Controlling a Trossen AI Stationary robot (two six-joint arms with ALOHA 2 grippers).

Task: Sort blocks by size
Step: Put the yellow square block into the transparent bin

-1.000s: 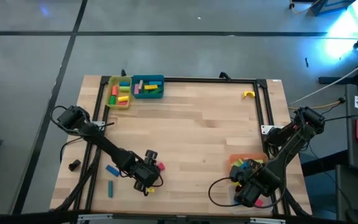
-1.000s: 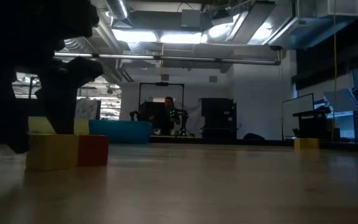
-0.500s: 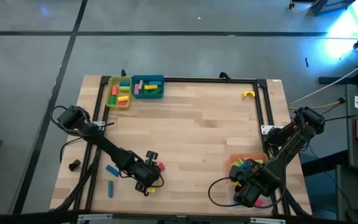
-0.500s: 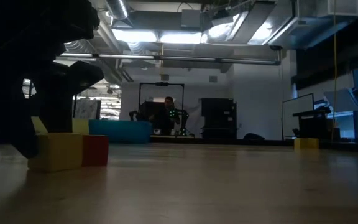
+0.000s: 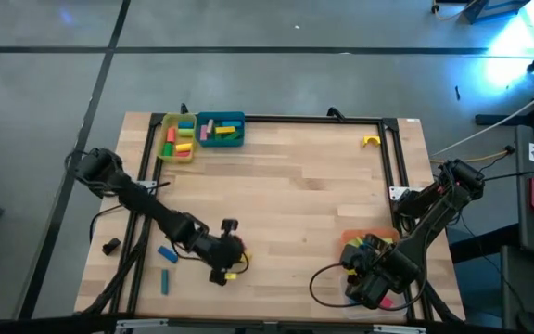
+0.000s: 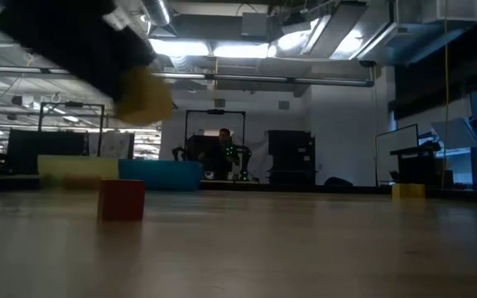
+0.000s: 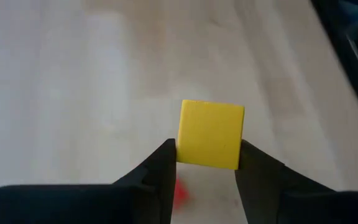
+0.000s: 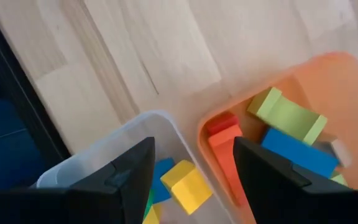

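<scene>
Yellow cube (image 7: 210, 134) looks light, rigid and smooth-faced, so you should keep the pinch square on two opposite flat sides, as the left end effector (image 7: 205, 163) has it now. Cube hangs clear above the tabletop (image 5: 304, 186), just over the red cube (image 6: 122, 199). Right end effector (image 8: 191, 163) waits with fingers apart over the orange tray (image 8: 328, 93).

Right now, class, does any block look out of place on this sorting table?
Yes: a small yellow arch block sits alone near the table's far right corner, away from every tray. The left gripper holds a yellow cube off the table; that looks normal.
</scene>
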